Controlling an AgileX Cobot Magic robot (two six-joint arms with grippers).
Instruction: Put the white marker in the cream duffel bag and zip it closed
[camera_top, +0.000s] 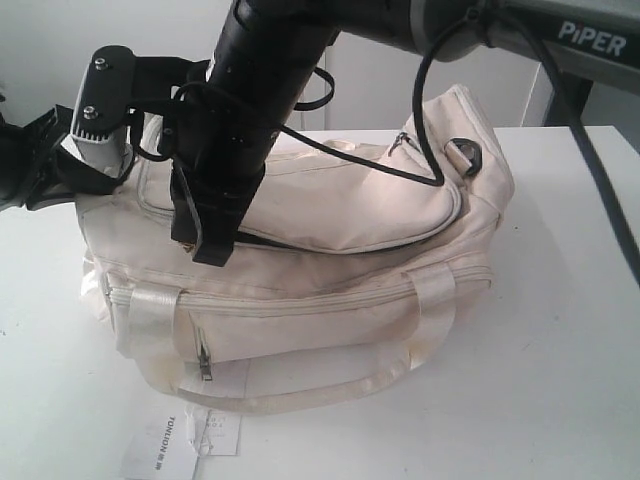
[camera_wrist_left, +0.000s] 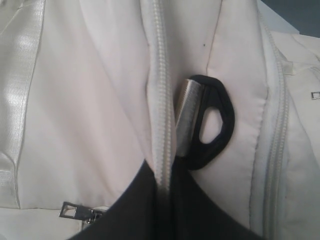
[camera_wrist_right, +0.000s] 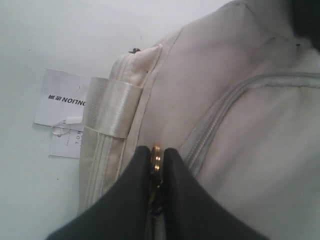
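Note:
The cream duffel bag (camera_top: 330, 300) lies on the white table, its top flap partly zipped, with a dark gap (camera_top: 268, 243) still showing under the flap's front edge. My right gripper (camera_top: 212, 255) reaches across to the bag's left half. It is shut on the gold zipper pull (camera_wrist_right: 156, 152) of the top zipper. My left gripper (camera_top: 105, 170) is at the bag's left end, shut on the zipper tape (camera_wrist_left: 161, 125) beside a black D-ring (camera_wrist_left: 212, 125). The white marker is not in view.
A white paper hangtag (camera_top: 165, 440) lies on the table in front of the bag, also seen as hangtag (camera_wrist_right: 60, 97). A satin strap handle (camera_top: 300, 395) droops over the front pocket. The right arm's cable (camera_top: 430, 120) hangs over the bag's top.

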